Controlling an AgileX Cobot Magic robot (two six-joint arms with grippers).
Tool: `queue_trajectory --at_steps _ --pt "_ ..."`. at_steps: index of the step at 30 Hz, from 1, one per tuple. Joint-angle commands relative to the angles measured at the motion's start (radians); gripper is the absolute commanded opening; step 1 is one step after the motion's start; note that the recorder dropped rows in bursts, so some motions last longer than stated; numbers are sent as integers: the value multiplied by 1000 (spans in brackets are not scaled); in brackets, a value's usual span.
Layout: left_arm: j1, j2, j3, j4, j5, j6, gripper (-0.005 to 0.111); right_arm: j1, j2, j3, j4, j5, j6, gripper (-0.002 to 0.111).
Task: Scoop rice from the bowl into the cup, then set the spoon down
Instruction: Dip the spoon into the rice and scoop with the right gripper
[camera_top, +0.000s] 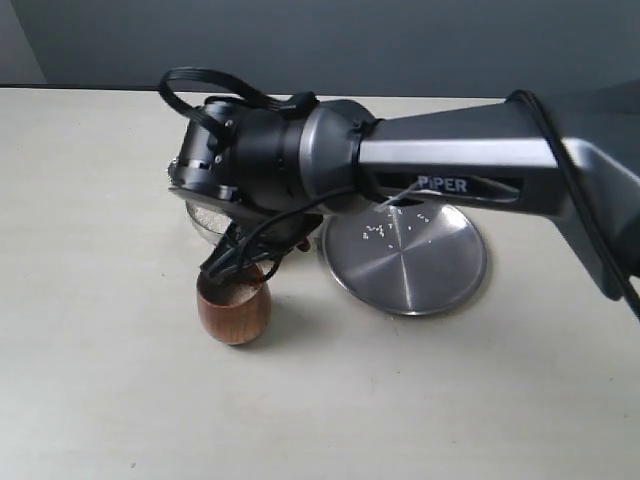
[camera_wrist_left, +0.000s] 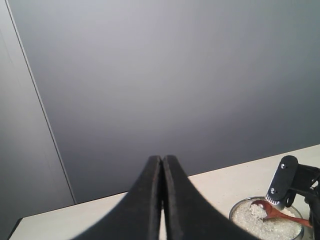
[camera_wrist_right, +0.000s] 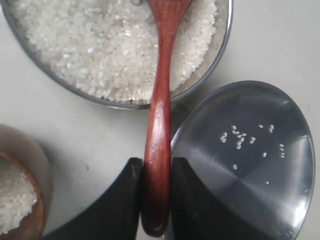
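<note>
Partway: cup (camera_top: 235, 322) holds rice (camera_wrist_right: 12, 195).
Your right pincer (camera_wrist_right: 157, 169) clamps the spoon (camera_wrist_right: 158, 115), head in bowl (camera_wrist_right: 223, 55) at cup's 12 o'clock; left pincer (camera_wrist_left: 162, 167) closed; set-down remains.

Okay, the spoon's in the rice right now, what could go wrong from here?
1. The plate already carries stray grains, so the next carry may spill more rice beside the narrow cup.
2. The right claw pinches the spoon near its handle end; digging into the bowl could twist it in the grip.
3. The arm hangs close over the cup and might tip it.
</note>
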Motion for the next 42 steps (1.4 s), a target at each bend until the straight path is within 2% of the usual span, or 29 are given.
queue_trajectory --at_steps 1,9,22,29,35,42 --pt "4 1 -4 -2 -4 0 0 -33 -37 -2 47 -14 -7 -1" --pt "4 1 -4 -2 -4 0 0 -78 -75 -2 189 -41 -106 -1" --pt "4 1 -4 -2 -4 0 0 -80 -135 -2 252 -47 -164 -1" --pt "4 1 -4 -2 -4 0 0 -130 -151 5 387 -47 -213 -1" --pt "4 1 -4 -2 -4 0 0 -139 -176 70 394 -88 -217 -1" --pt "4 1 -4 -2 -4 0 0 -148 -258 215 390 -231 -206 -1"
